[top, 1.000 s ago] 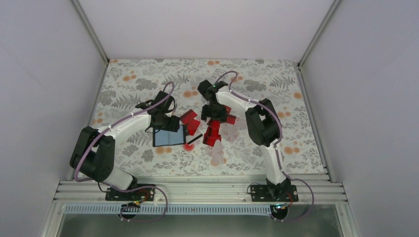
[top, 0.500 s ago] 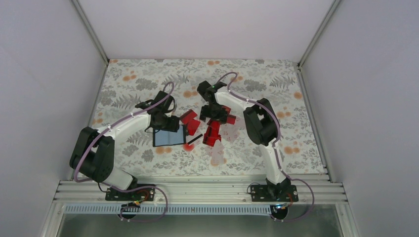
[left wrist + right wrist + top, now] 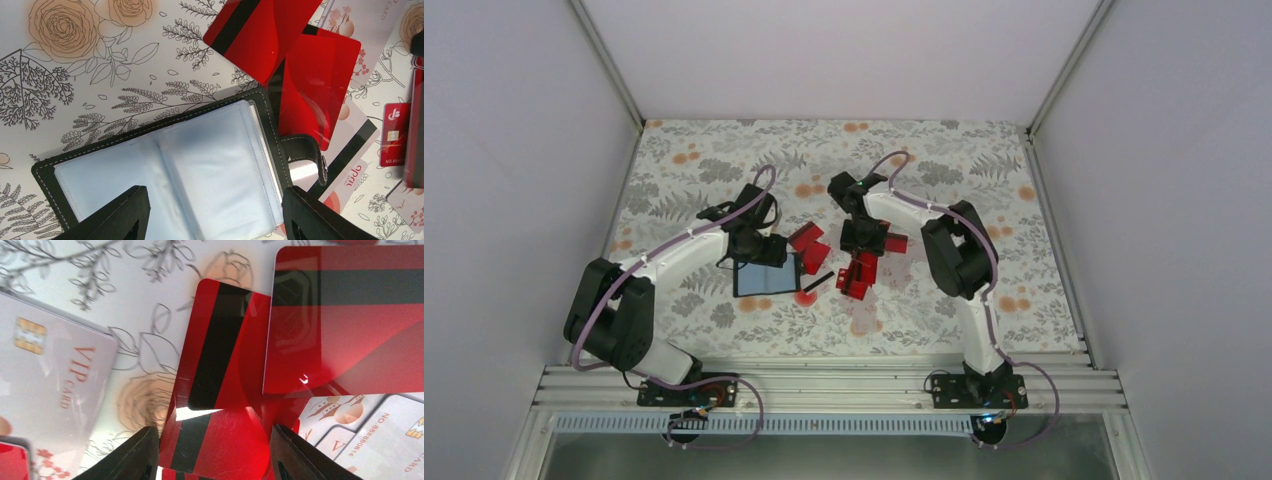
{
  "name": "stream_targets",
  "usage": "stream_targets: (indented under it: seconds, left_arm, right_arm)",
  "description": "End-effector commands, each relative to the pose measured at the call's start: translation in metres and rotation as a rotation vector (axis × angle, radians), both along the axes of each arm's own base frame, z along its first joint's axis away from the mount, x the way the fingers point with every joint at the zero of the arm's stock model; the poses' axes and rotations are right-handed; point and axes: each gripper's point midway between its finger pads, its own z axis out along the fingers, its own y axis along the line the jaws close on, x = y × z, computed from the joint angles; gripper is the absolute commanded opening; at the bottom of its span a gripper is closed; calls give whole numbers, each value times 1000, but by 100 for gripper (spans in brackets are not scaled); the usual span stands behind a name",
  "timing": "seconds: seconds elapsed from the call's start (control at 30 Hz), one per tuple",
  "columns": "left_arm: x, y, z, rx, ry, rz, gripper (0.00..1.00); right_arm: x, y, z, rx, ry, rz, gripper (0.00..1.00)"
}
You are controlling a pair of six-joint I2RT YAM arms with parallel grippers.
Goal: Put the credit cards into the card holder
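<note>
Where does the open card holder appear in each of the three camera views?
Top external: the card holder lies left of centre, below the left claw.
Left wrist: it fills the lower middle, open, clear sleeves up.
Right wrist: not in it; only cards show.
Shared landmark: the black-striped red cards, right of the holder, seen close.
</note>
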Motion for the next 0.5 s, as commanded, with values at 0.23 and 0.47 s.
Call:
stream_targets:
  seconds: [0.23, 0.47]
  left_arm:
    - [4, -5, 4, -14, 4, 3, 67]
    - [9, -10, 6, -18, 12, 0, 67]
  right_arm:
    - [-26, -31, -10, -30, -12, 111, 72]
    - [-33, -31, -32, -12, 12, 130, 69]
